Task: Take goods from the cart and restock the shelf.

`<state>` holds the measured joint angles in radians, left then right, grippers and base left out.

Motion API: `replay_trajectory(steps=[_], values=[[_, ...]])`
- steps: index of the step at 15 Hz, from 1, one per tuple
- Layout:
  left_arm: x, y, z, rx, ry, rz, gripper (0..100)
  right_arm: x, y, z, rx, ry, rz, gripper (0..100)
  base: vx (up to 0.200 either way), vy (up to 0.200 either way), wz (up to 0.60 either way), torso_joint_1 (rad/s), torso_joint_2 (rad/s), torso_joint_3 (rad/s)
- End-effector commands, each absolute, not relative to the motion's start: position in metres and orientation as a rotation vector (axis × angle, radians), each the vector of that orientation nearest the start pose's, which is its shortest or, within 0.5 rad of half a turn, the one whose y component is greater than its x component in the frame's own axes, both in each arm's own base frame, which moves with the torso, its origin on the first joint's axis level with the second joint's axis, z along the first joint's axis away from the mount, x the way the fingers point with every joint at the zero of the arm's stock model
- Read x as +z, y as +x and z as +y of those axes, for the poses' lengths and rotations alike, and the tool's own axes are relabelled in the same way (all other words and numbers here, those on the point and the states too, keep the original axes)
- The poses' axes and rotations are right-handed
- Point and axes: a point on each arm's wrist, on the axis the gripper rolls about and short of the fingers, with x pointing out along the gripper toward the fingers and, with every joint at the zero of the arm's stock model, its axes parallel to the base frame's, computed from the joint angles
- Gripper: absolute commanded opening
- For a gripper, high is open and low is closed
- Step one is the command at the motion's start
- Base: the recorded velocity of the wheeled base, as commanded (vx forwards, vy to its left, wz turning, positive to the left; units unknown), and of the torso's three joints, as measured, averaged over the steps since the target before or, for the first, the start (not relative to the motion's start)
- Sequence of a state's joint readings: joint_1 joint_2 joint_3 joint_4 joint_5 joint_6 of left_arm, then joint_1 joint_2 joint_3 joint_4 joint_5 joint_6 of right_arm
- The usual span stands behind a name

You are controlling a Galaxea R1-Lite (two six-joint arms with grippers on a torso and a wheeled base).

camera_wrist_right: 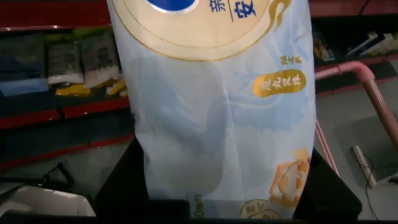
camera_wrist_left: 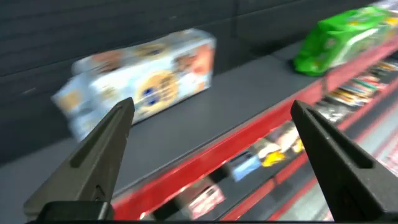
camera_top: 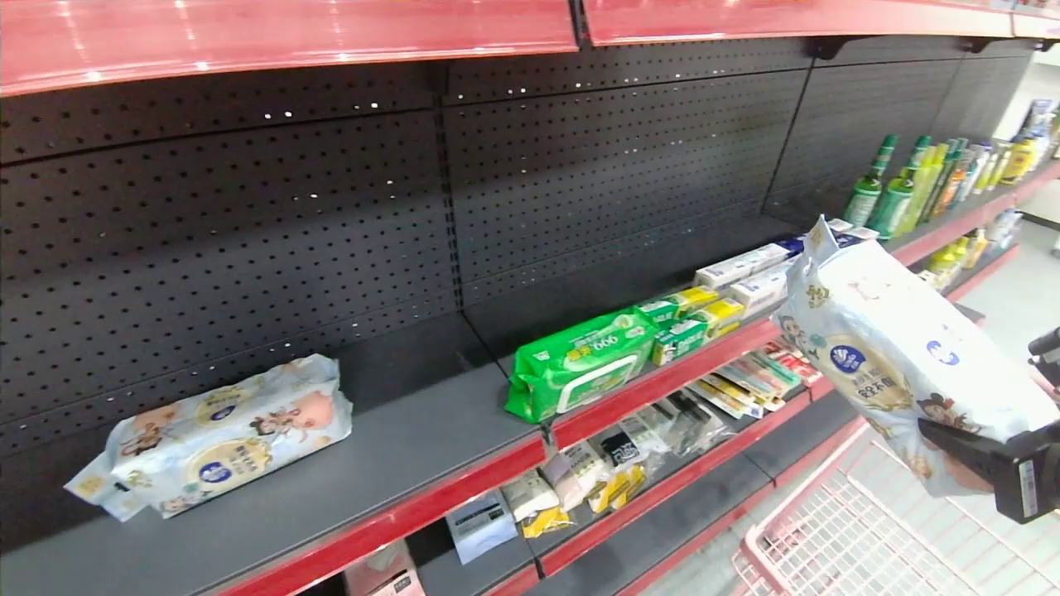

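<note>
Above the pink cart, at the robot's right, the right tool is clamped on the lower end of a white-and-blue wipes pack. The pack's long axis runs steeply upward, and its top leans toward the shelf.

The bare grey stretch of shelf lies forward and well to the left of this pack, between a matching pack and a green pack. Both of those lie flat, lengthwise along the shelf. The held pack probably has to travel leftward and be tipped down to lie the same way.

The left tool hangs nearer that gap, its jaws wide and holding nothing, pointed at the matching pack.
</note>
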<state>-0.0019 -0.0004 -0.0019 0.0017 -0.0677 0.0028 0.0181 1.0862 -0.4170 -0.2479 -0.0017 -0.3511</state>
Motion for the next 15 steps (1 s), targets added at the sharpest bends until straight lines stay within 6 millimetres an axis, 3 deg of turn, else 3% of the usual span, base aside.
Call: replay_trajectory(steps=[1,10,15], values=[[0.076,-0.023,-0.001,-0.069,0.003,0.000,100,0.175,0.137,0.002,0.090,-0.350,0.410,0,0.000,0.000,0.60,0.007,0.00,0.002],[0.076,-0.023,-0.001,-0.069,0.003,0.000,100,0.178,0.138,0.003,0.088,-0.350,0.399,0,0.000,0.000,0.60,0.004,0.00,0.002],[0.076,-0.023,-0.001,-0.069,0.009,-0.002,100,0.186,0.124,0.003,0.107,-0.343,0.324,0,0.000,0.000,0.00,0.000,0.00,0.000]])
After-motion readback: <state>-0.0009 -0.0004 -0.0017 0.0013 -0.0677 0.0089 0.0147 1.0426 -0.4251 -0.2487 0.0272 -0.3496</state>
